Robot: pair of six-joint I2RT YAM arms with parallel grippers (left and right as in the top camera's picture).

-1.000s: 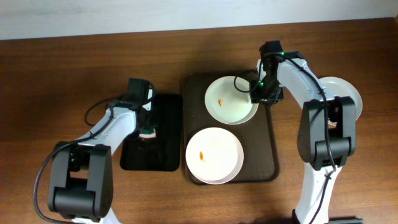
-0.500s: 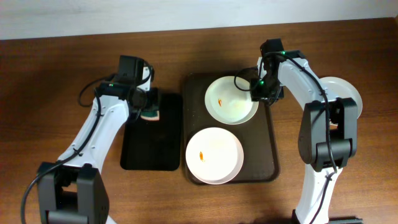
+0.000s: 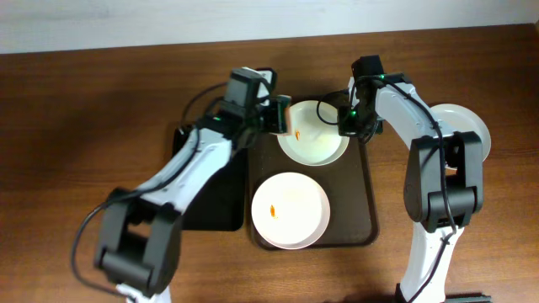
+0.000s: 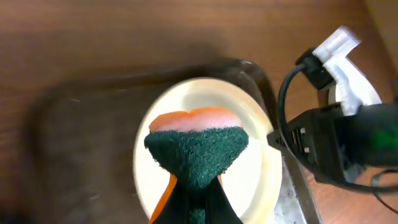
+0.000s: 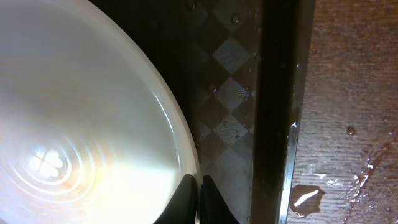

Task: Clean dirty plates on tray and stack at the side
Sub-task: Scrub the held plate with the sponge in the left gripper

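**While the right claw (image 3: 347,126) pins its rim, the far plate (image 3: 318,143) lies under the sponge (image 4: 198,146)**

Since the left claw (image 3: 279,116) hangs over the far plate's left rim, clamped on the sponge, the orange smear (image 3: 297,135) lies just to its right and a little nearer the robot; a short sweep inward should, I judge, meet it. The left arm is the one to wipe; the right claw is closed on the opposite rim, steadying the plate on the tray (image 3: 364,210).

The near plate (image 3: 290,210), also smeared, sits on the tray's front half; a third plate (image 3: 467,122) rests on the table (image 3: 84,101) to the right, partly behind the right arm.

From above, the smear shows but the right claw's grip does not. The left wrist view shows the sponge's pink-orange face turned toward the plate, hiding the smear; whether it touches, I cannot tell. The right wrist view shows the fingertips (image 5: 185,202) pinching the rim, and water drops (image 5: 308,196) on the table beside the tray.
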